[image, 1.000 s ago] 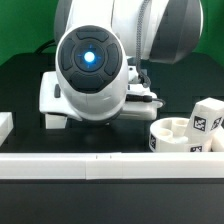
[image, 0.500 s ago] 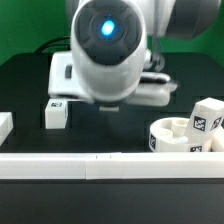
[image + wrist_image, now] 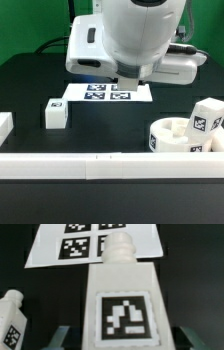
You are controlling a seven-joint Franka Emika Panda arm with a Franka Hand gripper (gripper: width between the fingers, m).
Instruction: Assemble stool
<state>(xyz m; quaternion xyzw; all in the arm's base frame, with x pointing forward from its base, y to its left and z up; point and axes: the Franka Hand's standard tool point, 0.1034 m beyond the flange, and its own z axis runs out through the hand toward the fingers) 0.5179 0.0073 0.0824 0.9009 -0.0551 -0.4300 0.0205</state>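
1. White plastic stool leg (image 3: 124, 303) sits pinched in the gripper (image 3: 120, 336), lifted above the black counter (image 3: 30, 85) over the marker board (image 3: 106, 93).
2. Another leg (image 3: 55, 113) lies on the counter.
3. Seat (image 3: 180, 135) and a third leg (image 3: 207, 117) lie at the exterior view's right, behind the white rail (image 3: 100, 163).

White leg (image 3: 122, 303) with a black-and-white square tag — white marker board (image 3: 106, 93), black-patterned tags — black table (image 3: 30, 85).
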